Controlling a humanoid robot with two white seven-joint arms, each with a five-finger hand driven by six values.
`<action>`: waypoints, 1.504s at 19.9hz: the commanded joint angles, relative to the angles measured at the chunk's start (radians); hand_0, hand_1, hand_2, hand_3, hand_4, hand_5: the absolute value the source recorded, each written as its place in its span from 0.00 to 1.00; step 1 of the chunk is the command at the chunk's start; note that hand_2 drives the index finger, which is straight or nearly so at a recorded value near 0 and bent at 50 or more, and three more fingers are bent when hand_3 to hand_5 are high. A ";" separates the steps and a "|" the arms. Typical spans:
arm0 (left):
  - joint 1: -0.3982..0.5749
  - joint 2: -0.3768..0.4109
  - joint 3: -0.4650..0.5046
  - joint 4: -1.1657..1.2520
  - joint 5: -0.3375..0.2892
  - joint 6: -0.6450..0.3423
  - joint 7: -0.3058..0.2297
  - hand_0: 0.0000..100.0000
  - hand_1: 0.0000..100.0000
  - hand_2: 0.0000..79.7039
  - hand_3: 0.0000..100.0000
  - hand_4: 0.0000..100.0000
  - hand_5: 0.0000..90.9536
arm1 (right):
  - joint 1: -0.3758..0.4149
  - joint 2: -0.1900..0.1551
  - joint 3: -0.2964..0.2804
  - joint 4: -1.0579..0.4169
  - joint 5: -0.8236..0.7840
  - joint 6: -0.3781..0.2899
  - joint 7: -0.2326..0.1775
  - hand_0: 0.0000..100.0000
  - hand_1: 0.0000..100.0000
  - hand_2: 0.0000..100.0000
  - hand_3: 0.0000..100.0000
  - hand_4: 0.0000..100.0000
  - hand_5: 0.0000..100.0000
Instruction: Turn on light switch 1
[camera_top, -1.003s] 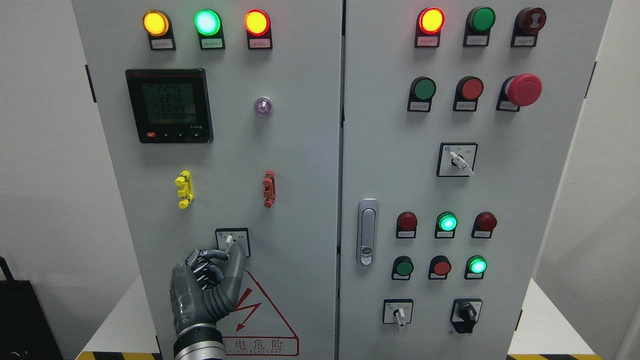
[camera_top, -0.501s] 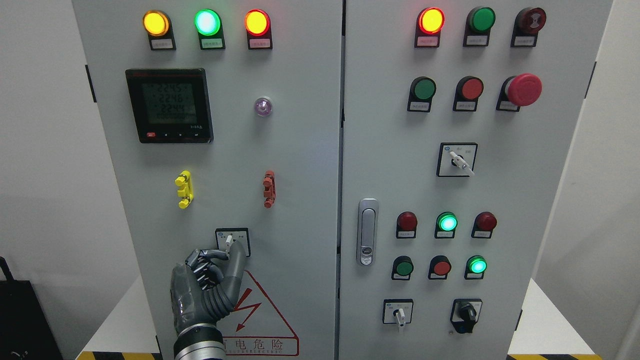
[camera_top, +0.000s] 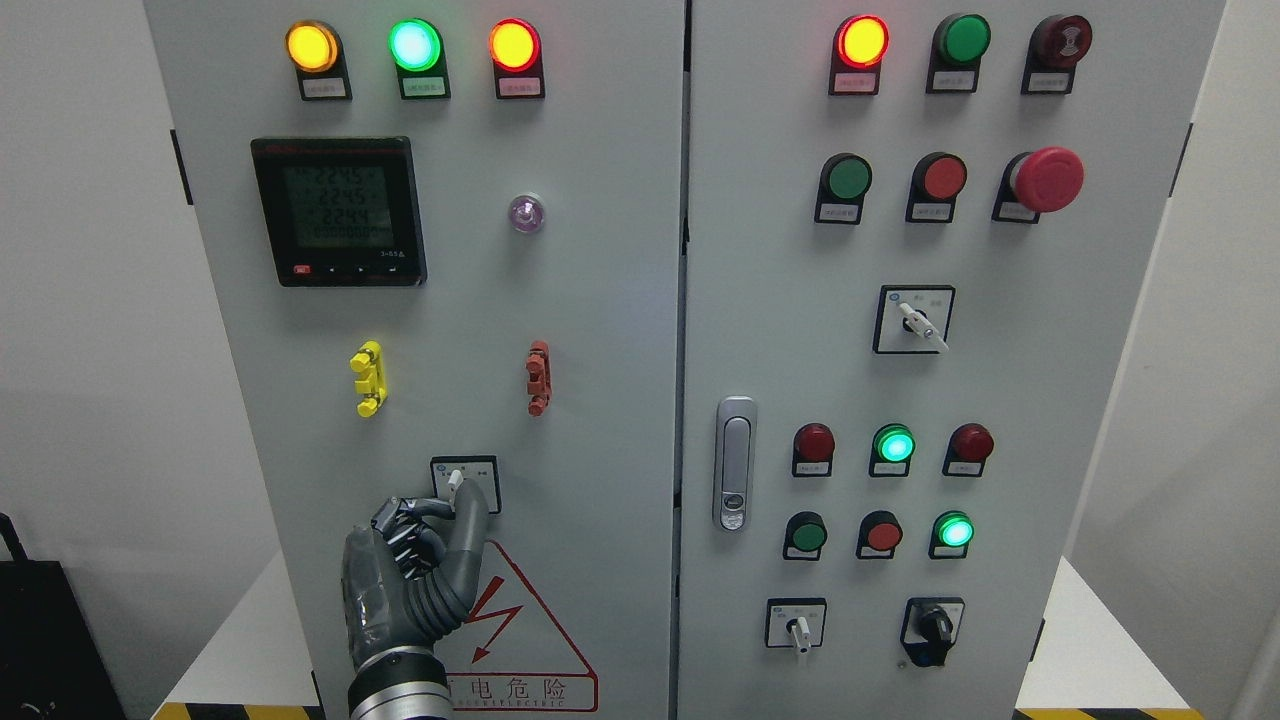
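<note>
Head view: a grey two-door electrical cabinet (camera_top: 600, 300) fills the frame. The left hand (camera_top: 415, 575) rises from the bottom edge, left of the middle, against the lower part of the left door. Its fingers (camera_top: 412, 512) are curled in towards the palm while the thumb (camera_top: 470, 530) stands upright — the thumb tip and the bent fingertips close round the lower end of the rotary light switch (camera_top: 455, 482), whose small white lever pokes up just above them, leaning slightly left. The switch sits in a black-framed square plate low on the left door, directly above the red-bordered electric warning triangle (camera_top: 520, 620), which the wrist partly covers.

Higher on the same door are a yellow clip (camera_top: 367, 378) and a red clip (camera_top: 538, 377), side by side but well apart, then a black digital meter (camera_top: 338, 211) with lit figures and a small violet lamp (camera_top: 526, 213) to its right. Along the top run three glowing indicator lamps — amber (camera_top: 312, 46), green (camera_top: 414, 44), red-orange (camera_top: 514, 45).

On the right door there are a metal door handle (camera_top: 735, 462) near the seam, a red mushroom emergency button (camera_top: 1046, 180), a lit red lamp (camera_top: 862, 40) at the top, and two more white-lever selector switches (camera_top: 915, 320) (camera_top: 797, 625).
</note>
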 joint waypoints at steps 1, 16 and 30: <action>0.000 0.000 -0.001 0.000 0.000 -0.003 0.000 0.48 0.48 0.75 1.00 0.96 0.93 | 0.000 -0.001 0.000 0.000 0.000 0.000 0.001 0.00 0.00 0.00 0.00 0.00 0.00; 0.001 0.000 -0.001 0.001 0.011 -0.003 0.000 0.54 0.46 0.76 1.00 0.97 0.93 | 0.000 0.000 0.000 0.000 0.000 0.000 0.001 0.00 0.00 0.00 0.00 0.00 0.00; 0.001 0.000 -0.002 0.001 0.015 -0.003 -0.001 0.45 0.40 0.76 1.00 0.97 0.93 | 0.000 -0.001 0.000 0.000 0.000 0.000 0.001 0.00 0.00 0.00 0.00 0.00 0.00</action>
